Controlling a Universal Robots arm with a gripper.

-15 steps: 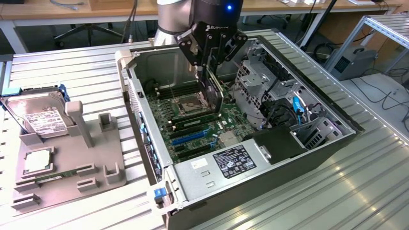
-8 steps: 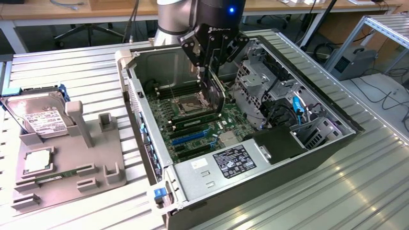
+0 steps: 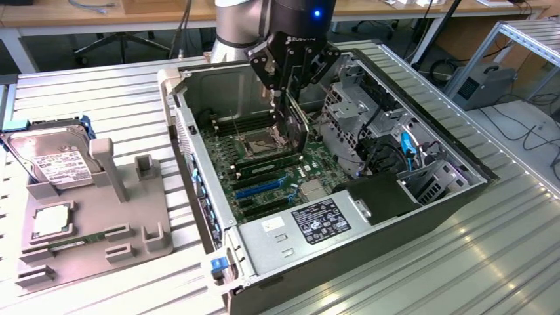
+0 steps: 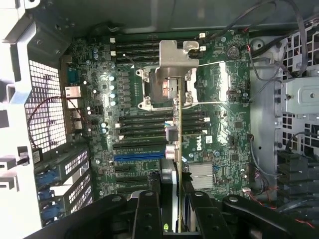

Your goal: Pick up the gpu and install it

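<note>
GPU hanging upright and edge-on just above the motherboard, over its processor socket, inside the open computer case. Gripper clamped narrowly on the card's upper end.

Case lies open on the table, motherboard inside. The gpu hangs upright above the motherboard, clamped in the gripper over it. At the exterior view's left, beside the case, a tray holds a hard drive
</note>
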